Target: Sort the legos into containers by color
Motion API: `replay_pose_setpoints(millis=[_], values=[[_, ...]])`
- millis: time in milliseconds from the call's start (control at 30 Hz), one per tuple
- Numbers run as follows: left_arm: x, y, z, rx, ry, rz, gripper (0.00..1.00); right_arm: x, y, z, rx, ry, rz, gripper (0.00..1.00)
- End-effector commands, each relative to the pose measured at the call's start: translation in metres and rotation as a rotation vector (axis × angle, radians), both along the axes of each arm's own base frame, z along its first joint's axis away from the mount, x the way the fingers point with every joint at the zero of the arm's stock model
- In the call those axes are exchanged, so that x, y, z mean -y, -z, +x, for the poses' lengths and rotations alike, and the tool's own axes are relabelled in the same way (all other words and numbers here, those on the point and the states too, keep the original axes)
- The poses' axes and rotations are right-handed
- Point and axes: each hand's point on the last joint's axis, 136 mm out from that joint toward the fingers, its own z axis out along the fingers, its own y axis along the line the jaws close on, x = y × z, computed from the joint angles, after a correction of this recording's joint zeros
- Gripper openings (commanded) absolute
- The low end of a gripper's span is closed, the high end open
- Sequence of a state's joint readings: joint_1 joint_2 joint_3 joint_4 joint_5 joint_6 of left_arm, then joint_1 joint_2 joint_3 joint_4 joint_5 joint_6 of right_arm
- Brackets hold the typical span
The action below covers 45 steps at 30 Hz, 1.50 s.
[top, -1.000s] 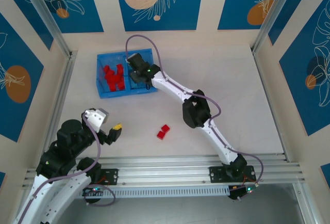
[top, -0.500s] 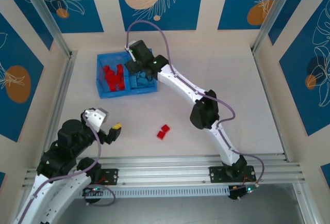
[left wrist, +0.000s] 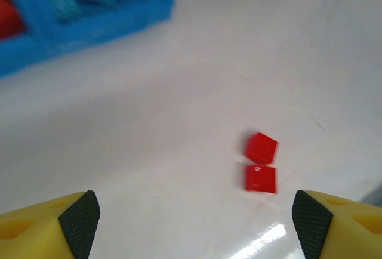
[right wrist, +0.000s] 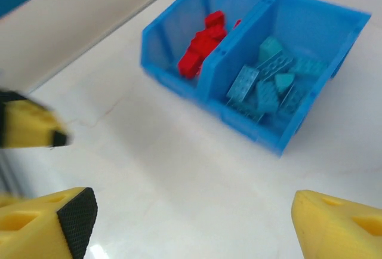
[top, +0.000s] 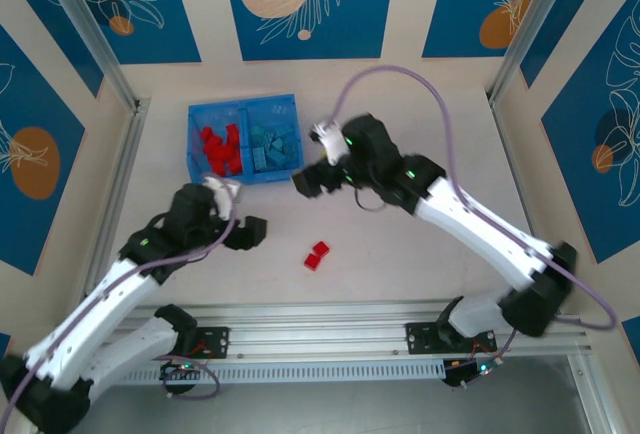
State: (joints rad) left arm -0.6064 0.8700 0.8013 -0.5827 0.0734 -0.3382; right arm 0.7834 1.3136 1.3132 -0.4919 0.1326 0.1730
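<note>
Two arms stretch over the pale surface (top: 440,104). The left arm (top: 110,294) runs from the near left corner toward the middle, and the right arm (top: 470,219) runs from the near right toward the far left. At the far left of the surface sits the blue tray (top: 243,102), split into two compartments by its middle wall (top: 243,144). The right gripper (top: 305,182) hovers just off the tray's near right corner. In its wrist view we find its yellow fingers (right wrist: 59,223) spread wide with nothing between them. The left gripper (top: 248,234) hangs nearer to us, left of the loose bricks, and its fingers (left wrist: 77,217) are likewise wide apart and empty. A heap of red legos (top: 215,149) lies in the left compartment, and teal legos (top: 273,147) lie in the right one. Two loose red bricks (top: 317,254) lie side by side, touching or nearly so, on the bare surface near the middle, well apart from the tray.
</note>
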Motion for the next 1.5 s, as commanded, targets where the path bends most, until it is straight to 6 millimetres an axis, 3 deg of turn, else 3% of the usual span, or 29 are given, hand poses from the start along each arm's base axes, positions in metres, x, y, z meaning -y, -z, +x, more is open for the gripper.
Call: replay_pose_setpoints(millis=[0, 133, 200, 367, 467, 600, 867, 1000, 1133, 1300, 1467], values=[[0.052, 0.010, -0.007, -0.094, 0.055, -0.039, 0.85, 0.024, 0.028, -0.029, -0.137, 0.060, 0.099, 0.90], [0.100, 0.058, -0.021, -0.172, 0.177, 0.119, 0.85, 0.062, 0.069, -0.056, -0.241, 0.164, 0.125, 0.95], [0.115, 0.081, -0.024, -0.204, 0.201, 0.169, 0.86, 0.073, 0.085, -0.067, -0.284, 0.190, 0.132, 0.96], [0.121, 0.120, -0.014, -0.201, 0.198, 0.289, 0.87, 0.099, 0.109, -0.083, -0.345, 0.270, 0.099, 0.96], [0.129, 0.137, -0.014, -0.222, 0.225, 0.300, 0.81, 0.110, 0.113, -0.085, -0.352, 0.318, 0.091, 0.96], [0.136, 0.155, -0.018, -0.249, 0.237, 0.317, 0.63, 0.110, 0.110, -0.085, -0.351, 0.323, 0.111, 0.96], [0.123, 0.169, -0.018, -0.250, 0.198, 0.369, 0.36, 0.101, 0.104, -0.080, -0.354, 0.299, 0.128, 0.96], [0.118, 0.152, -0.015, -0.197, 0.177, 0.339, 0.28, 0.091, 0.100, -0.085, -0.366, 0.236, 0.134, 0.96], [0.099, 0.106, 0.000, -0.082, 0.121, 0.308, 0.24, 0.077, 0.094, -0.092, -0.399, 0.146, 0.155, 0.96], [0.045, 0.036, 0.038, 0.059, -0.023, 0.233, 0.24, 0.074, 0.090, -0.088, -0.398, 0.153, 0.168, 0.96], [-0.025, -0.008, 0.098, 0.165, -0.222, 0.210, 0.23, 0.070, 0.089, -0.084, -0.390, 0.153, 0.182, 0.96]])
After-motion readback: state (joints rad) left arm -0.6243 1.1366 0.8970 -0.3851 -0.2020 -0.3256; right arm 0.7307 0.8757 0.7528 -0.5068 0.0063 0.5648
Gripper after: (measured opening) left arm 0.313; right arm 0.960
